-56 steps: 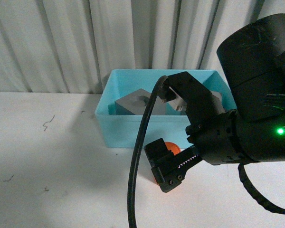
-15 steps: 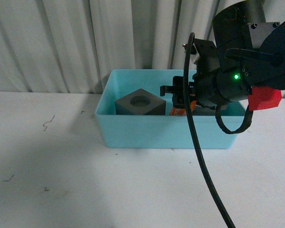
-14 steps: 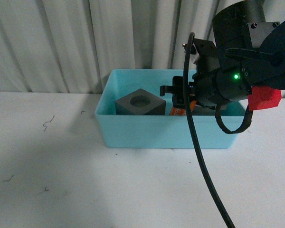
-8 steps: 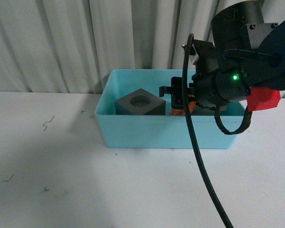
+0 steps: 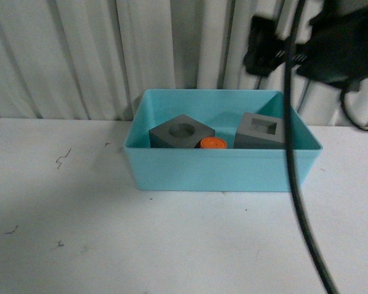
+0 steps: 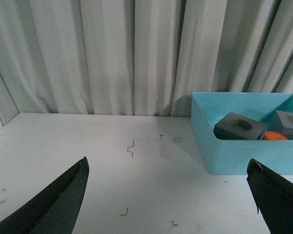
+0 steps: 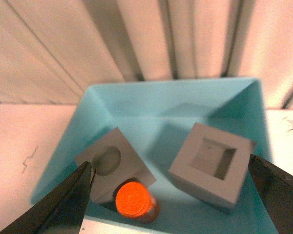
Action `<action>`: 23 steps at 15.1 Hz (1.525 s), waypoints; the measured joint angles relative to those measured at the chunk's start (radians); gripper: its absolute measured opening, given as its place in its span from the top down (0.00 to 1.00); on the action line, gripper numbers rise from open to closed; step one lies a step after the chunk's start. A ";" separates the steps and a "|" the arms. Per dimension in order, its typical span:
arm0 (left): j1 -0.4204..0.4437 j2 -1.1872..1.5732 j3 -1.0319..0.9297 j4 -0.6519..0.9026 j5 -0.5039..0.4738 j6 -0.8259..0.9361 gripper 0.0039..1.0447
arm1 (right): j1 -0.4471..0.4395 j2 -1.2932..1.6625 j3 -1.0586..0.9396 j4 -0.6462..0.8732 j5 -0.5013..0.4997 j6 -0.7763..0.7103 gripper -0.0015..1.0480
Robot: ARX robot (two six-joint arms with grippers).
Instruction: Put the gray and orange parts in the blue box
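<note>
Change since earlier: the right arm, which hung low over the blue box (image 5: 172,165) half a second ago with the orange cylinder (image 5: 213,143) between its fingers, has lifted up and away; the cylinder now stands free inside the box
Orange cylinder: upright on the box floor, tucked against the near wall, touching or just beside the gray cube with the round recess (image 5: 181,133); it appears to have been let go there because that gap between the two cubes was free
Second cube: the gray cube with the square recess (image 5: 262,130) leans tilted toward the right end of the box, apart from the cylinder
Right gripper (image 7: 171,187): spread wide and holding nothing, its fingers framing the box from above in the right wrist view, which fits a retreat after release
Left gripper (image 6: 168,195): released and idle, held high over the bare white table (image 6: 88,165), well to the left of the box
Progress: all three parts lie within the box walls, so the task looks finished
</note>
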 joint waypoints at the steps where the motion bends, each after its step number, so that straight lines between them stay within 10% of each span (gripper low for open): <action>1: 0.000 0.000 0.000 0.000 0.000 0.000 0.06 | -0.032 -0.133 -0.083 -0.006 0.001 -0.002 0.06; 5: 0.000 0.000 0.000 0.000 0.000 0.000 0.06 | -0.154 -0.745 -0.475 -0.306 0.076 -0.019 0.06; 9: 0.000 0.000 0.000 0.000 0.000 0.000 0.06 | 0.115 -1.240 -0.675 -0.798 0.300 0.134 0.06; 12: 0.000 0.000 0.000 0.000 -0.003 0.000 0.06 | 0.059 -1.454 -0.923 -0.241 0.397 -0.062 0.33; 17: 0.000 0.000 0.000 0.000 0.000 0.000 0.06 | -0.111 -1.561 -1.001 -0.201 0.236 -0.200 0.96; 19: 0.000 0.000 0.000 0.000 -0.002 0.000 0.06 | -0.250 -1.703 -1.022 -0.348 0.109 -0.210 0.98; 23: 0.000 0.000 0.000 0.000 0.000 0.000 0.06 | -0.251 -1.757 -1.052 -0.334 0.090 -0.210 0.98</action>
